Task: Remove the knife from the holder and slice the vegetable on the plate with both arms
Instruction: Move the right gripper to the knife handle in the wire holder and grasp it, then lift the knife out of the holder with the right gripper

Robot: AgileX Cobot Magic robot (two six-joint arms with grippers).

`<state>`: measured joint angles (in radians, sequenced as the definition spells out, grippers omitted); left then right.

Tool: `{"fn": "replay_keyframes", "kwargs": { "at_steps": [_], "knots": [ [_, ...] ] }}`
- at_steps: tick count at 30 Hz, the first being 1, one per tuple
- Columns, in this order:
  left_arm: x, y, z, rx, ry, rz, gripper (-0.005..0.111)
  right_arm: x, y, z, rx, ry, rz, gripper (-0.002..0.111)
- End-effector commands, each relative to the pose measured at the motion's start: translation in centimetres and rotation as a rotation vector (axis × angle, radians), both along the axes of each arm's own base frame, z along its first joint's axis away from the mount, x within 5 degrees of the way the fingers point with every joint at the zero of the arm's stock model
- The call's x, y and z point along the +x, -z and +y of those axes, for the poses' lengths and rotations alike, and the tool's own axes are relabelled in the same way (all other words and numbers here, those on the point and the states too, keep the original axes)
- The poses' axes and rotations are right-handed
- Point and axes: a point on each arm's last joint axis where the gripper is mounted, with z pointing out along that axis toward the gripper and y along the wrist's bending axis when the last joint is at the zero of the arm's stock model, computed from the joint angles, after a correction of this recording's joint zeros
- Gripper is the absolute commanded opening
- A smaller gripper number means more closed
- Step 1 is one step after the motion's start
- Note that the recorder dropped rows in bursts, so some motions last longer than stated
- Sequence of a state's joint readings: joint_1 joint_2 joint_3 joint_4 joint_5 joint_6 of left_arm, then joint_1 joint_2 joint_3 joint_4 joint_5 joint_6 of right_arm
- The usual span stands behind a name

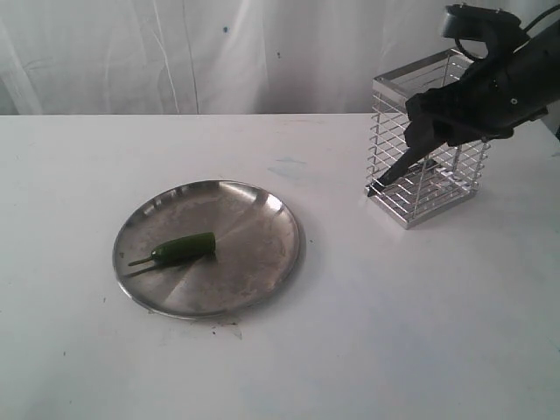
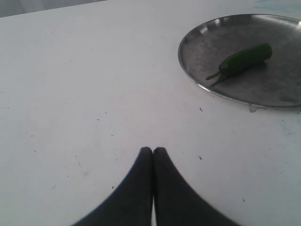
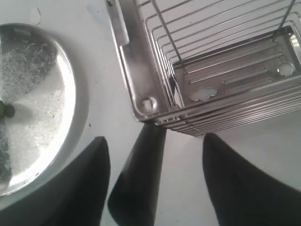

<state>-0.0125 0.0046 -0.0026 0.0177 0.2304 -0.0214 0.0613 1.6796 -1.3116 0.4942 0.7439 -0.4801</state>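
The green vegetable [image 1: 184, 248] [image 2: 244, 60] lies on the steel plate [image 1: 262, 206] [image 2: 202, 42] [image 3: 42, 94], left of the middle of the table. The wire holder [image 1: 429, 188] [image 3: 225, 70] stands at the back right. The knife's black handle [image 3: 138, 179] sticks out of the holder. My right gripper [image 1: 434, 135] [image 3: 155, 140] is open with a finger on each side of that handle and a gap at both; the blade shows through the holder's wires. My left gripper [image 2: 153, 149] is shut on nothing, low over bare table short of the plate, and out of the exterior view.
White table [image 1: 394, 332] with a white curtain [image 1: 175, 52] behind it. The right arm's black links [image 1: 507, 79] lean over the holder from the right edge.
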Motion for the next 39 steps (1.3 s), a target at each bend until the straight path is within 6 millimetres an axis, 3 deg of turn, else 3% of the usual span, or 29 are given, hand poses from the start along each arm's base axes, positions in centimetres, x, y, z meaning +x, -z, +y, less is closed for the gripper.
{"fn": "replay_keyframes", "kwargs": {
  "at_steps": [1, 5, 13, 19, 28, 39],
  "knots": [
    [0.0, 0.0, 0.0, -0.005, 0.000, -0.007, 0.000, 0.2, -0.3, 0.0, -0.019, -0.020, -0.032, 0.043],
    [0.0, 0.0, 0.0, -0.005, 0.000, -0.007, 0.000, 0.2, -0.3, 0.0, -0.032, -0.039, -0.041, 0.032],
    [0.0, 0.0, 0.0, -0.005, 0.000, -0.007, 0.000, 0.1, -0.3, 0.0, -0.032, -0.041, -0.037, 0.021],
    [0.0, 0.0, 0.0, -0.005, 0.000, -0.007, 0.000, -0.1, -1.0, 0.0, -0.032, -0.036, -0.066, 0.000],
    [0.0, 0.0, 0.0, -0.005, 0.000, -0.007, 0.000, -1.1, -3.7, -0.3, -0.044, -0.023, -0.165, 0.000],
    [0.0, 0.0, 0.0, -0.005, 0.000, -0.007, 0.000, -4.6, -7.9, -1.0, -0.089, 0.008, -0.229, 0.000]
  ]
}}
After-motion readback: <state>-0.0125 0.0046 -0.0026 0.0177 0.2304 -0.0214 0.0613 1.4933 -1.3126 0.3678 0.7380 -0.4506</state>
